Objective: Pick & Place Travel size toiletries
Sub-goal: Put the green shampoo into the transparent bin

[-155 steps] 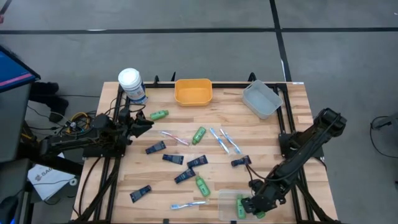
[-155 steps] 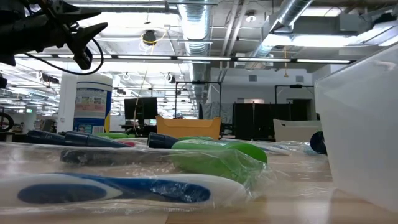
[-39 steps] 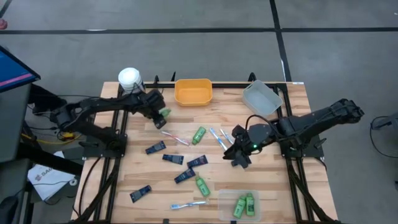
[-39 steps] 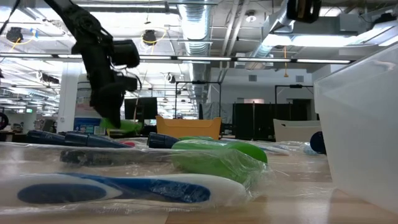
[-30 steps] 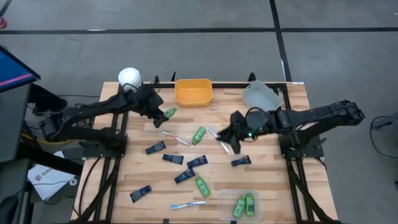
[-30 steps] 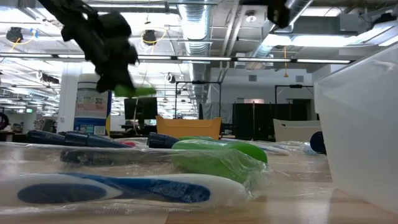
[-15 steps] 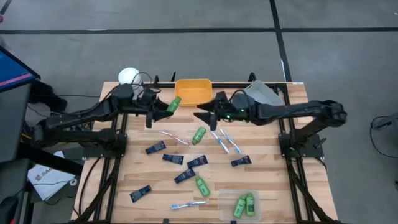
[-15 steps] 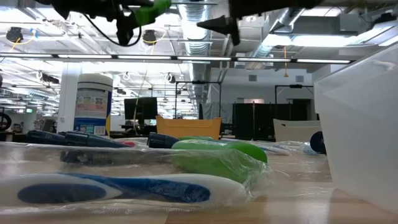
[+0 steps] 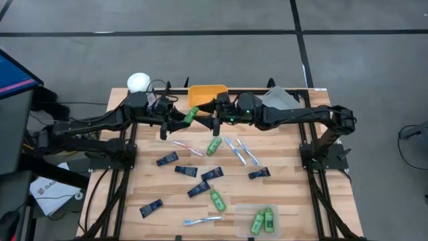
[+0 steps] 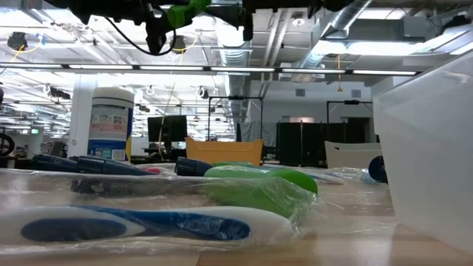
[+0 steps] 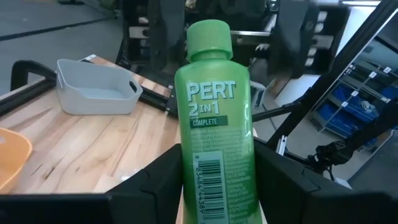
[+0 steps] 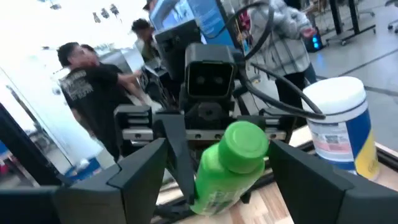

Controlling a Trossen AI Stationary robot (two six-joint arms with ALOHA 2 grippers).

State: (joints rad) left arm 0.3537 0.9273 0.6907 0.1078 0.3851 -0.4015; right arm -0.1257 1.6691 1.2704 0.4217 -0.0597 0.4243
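Bottle [image 9: 191,114], clamped in the left gripper [image 9: 179,119], points its cap into the right gripper's [image 9: 215,111] wide-open fingers.

- The green bottle [image 11: 214,124] runs off the left wrist picture's lower edge, so its base is unseen.
- In the low view both arms are cut by the top edge; only the bottle's end [image 10: 185,12] pokes out.
- The right gripper [image 9: 215,108] is seen from above with its jaws spread apart.
- People [image 12: 93,99] behind are blurred.
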